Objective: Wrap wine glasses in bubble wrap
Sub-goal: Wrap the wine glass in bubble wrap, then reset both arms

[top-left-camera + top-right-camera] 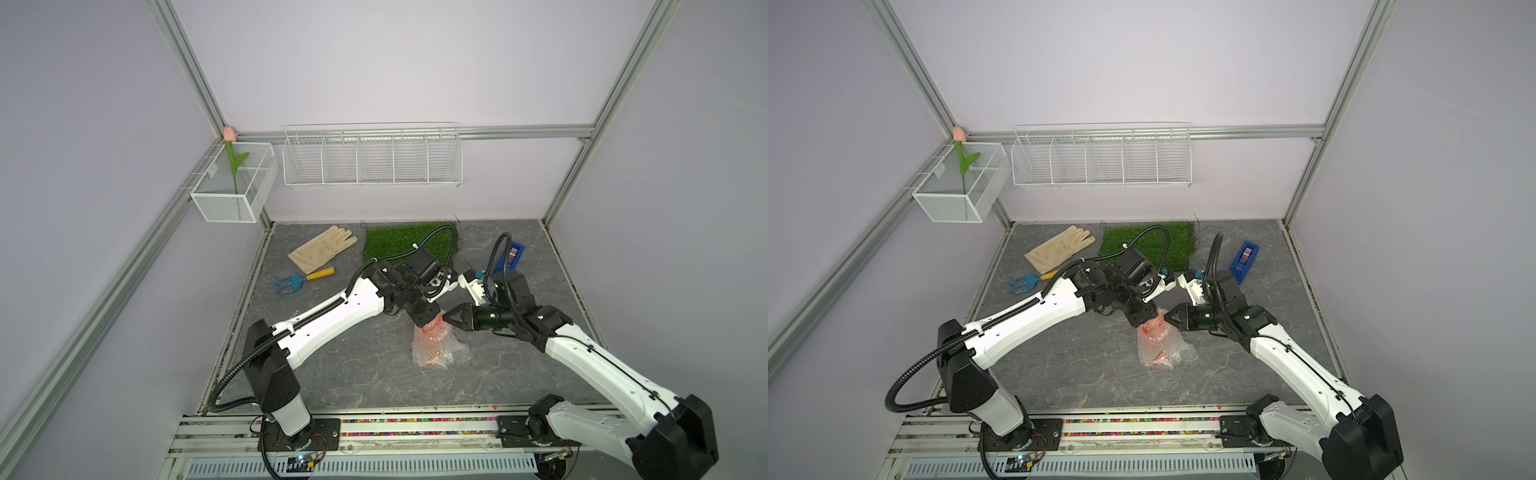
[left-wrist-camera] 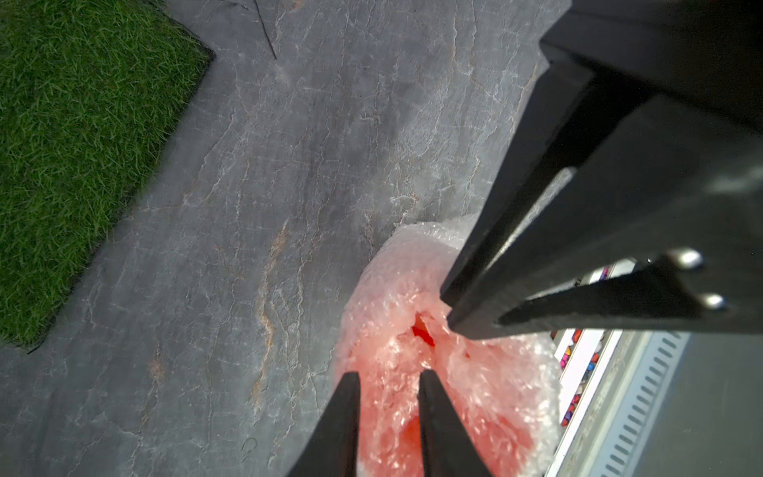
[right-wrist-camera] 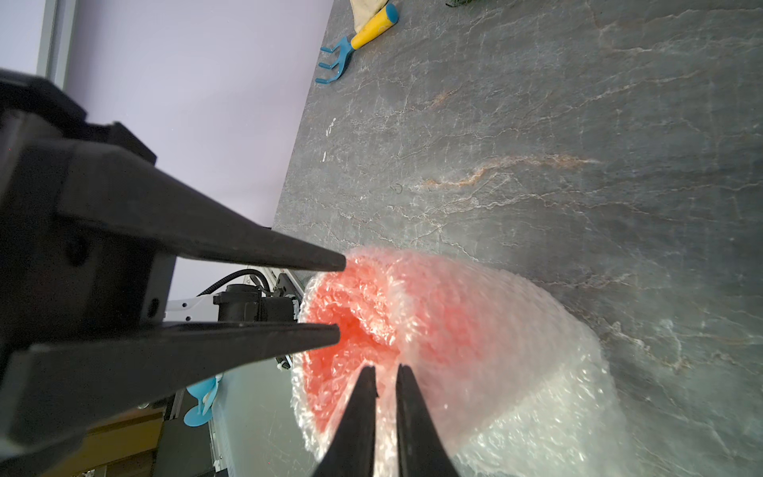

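Near the middle of the counter (image 1: pixel 332 374), slightly toward 6 o'clock, the goblet (image 1: pixel 432 330) stands upright inside the bubble wrap (image 1: pixel 446 353). The wrap's loose skirt spreads on the stone toward 4 o'clock. The left fingers (image 3: pixel 247 247) reach in from 10 o'clock and are parted, with their tips at the film's rim and nothing clamped between them. The right fingers (image 3: pixel 357 417) come from 3 o'clock and are nearly closed, pinching a fold of film at the cup's mouth. A grass mat (image 1: pixel 399 241) lies at 12 o'clock and a glove (image 1: pixel 324 249) at 11.
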